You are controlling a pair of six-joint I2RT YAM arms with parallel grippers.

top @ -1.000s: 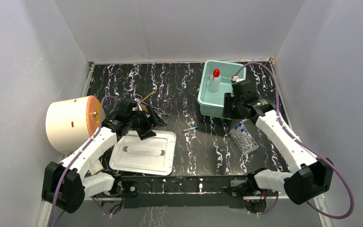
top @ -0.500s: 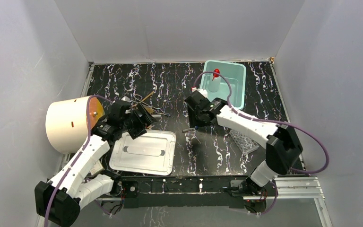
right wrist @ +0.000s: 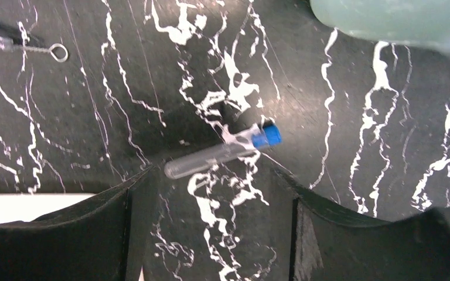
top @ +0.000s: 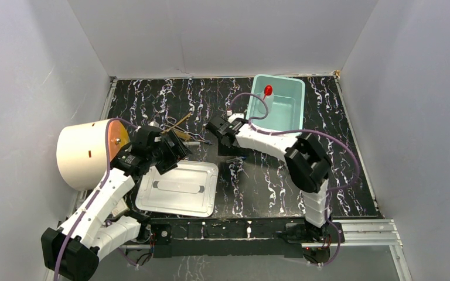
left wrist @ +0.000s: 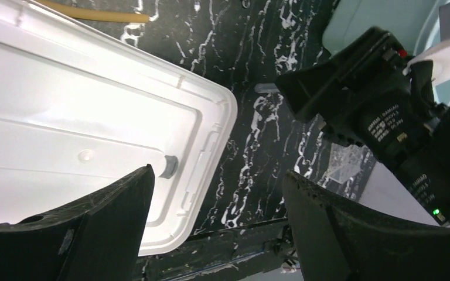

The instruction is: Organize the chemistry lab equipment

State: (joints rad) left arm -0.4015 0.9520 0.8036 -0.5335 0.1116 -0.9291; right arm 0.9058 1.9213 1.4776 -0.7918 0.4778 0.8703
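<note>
While both wide and empty, right hand (right wrist: 211, 175) above blue-capped tube (right wrist: 220, 154) on bare tabletop (right wrist: 357, 88), left hand (left wrist: 217, 175) over tray (left wrist: 225, 111) edge.

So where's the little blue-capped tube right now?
The blue-capped tube lies flat on the black tabletop in the right wrist view, just beyond the open right gripper, with the teal bin to its upper right.
</note>
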